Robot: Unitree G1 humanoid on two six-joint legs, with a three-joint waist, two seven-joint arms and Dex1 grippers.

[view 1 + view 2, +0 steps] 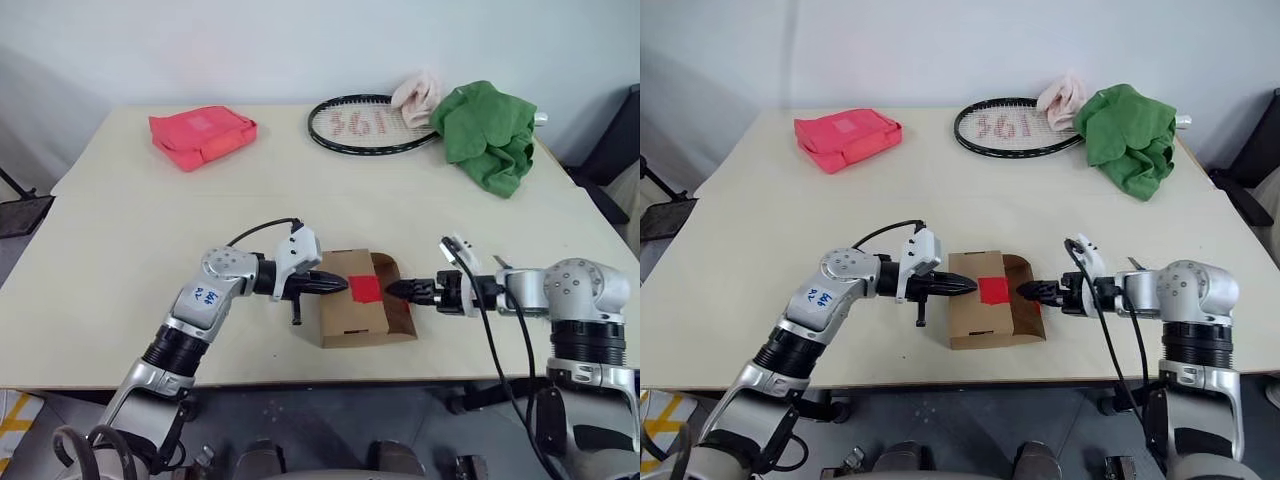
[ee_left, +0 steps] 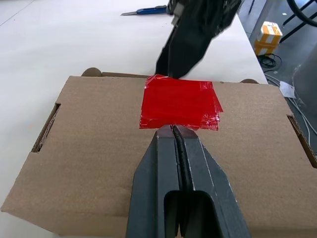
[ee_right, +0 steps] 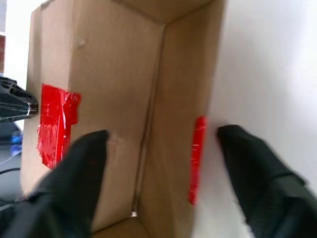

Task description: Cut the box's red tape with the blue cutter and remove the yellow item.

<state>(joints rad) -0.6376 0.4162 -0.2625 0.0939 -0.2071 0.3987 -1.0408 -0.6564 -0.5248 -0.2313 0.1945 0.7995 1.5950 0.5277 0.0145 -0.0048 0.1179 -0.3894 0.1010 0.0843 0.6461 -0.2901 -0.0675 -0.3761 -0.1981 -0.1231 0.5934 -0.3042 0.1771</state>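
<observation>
- Step in hand: the cutting looks done. The red tape [image 1: 365, 290] is in two parts in the right wrist view, a patch on the lid panel and a thin strip on the edge of the next panel. The blue cutter [image 2: 148, 10] lies loose on the table [image 1: 120, 230], beyond the right claw. I judge this to be the start of getting the yellow item out.
- The box [image 1: 345, 310] sits close to the table's near edge, about midway along it. Its opened end is turned toward the table's right edge.
- Where the yellow item lies I cannot tell. The inside that the right wrist view catches is bare cardboard.
- Left claw [image 1: 335, 285]: fully closed, holding nothing. Its joined tips rest on the lid right at the edge of the tape patch, seemingly pinning the box down.
- Right claw [image 1: 400, 290]: fingers [image 3: 74, 178] spread wide, holding nothing. It sits at the box's opened end, with the strip-edged panel in the gap between the fingers. I see no contact with the cardboard.
- Next move, as I judge it: the left claw should keep the box pinned. The right claw should work the opening wider or reach inside, closing only once the toy is between its fingers.
- Risk: the light box may slide toward the near edge if pushed.
</observation>
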